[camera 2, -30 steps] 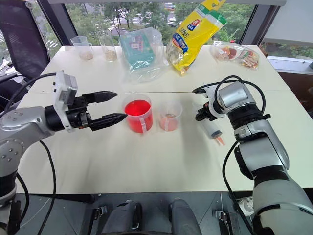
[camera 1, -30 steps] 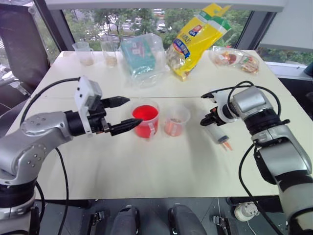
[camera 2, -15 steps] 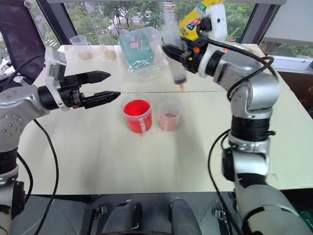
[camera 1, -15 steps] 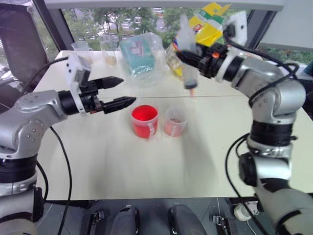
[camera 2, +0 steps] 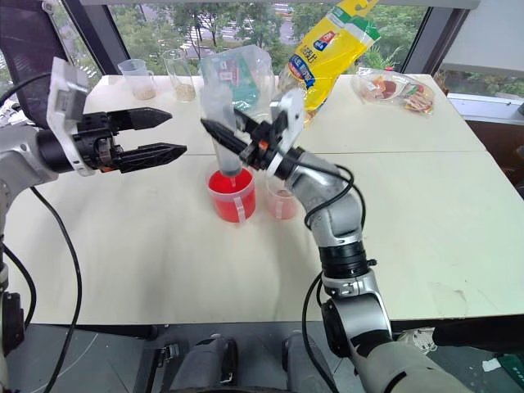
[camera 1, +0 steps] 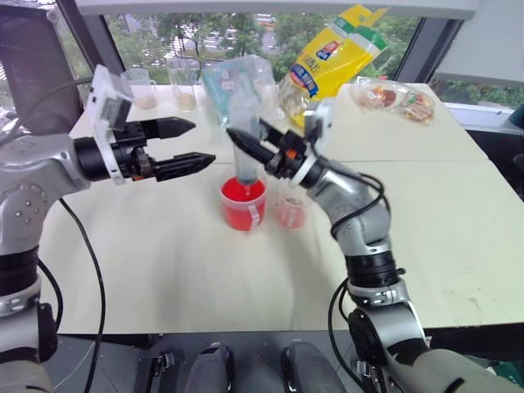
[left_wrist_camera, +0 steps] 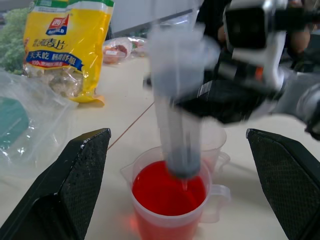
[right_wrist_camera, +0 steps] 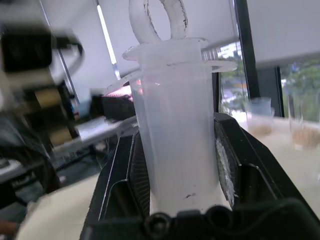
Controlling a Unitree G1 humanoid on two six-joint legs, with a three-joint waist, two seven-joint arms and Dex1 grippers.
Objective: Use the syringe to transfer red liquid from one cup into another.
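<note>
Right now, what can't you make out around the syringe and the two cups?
- Syringe tip: whether it touches the red liquid; left wrist view is blurred there.
- Smaller cup: its upper part sits behind the right gripper in the head views; contents unclear.
- Plunger position: right wrist view shows a cloudy barrel, no seal visible.
- Beakers' contents: too small.

The syringe (left_wrist_camera: 176, 115) stands upright with its tip just above the red liquid (left_wrist_camera: 167, 194) in the larger cup (left_wrist_camera: 150, 231). The left gripper (left_wrist_camera: 180, 192)'s 2 fingers (left_wrist_camera: 70, 190) are spread wide to the left of the cup. A yellow bag (left_wrist_camera: 65, 45) lies at 1 o'clock from it.
</note>
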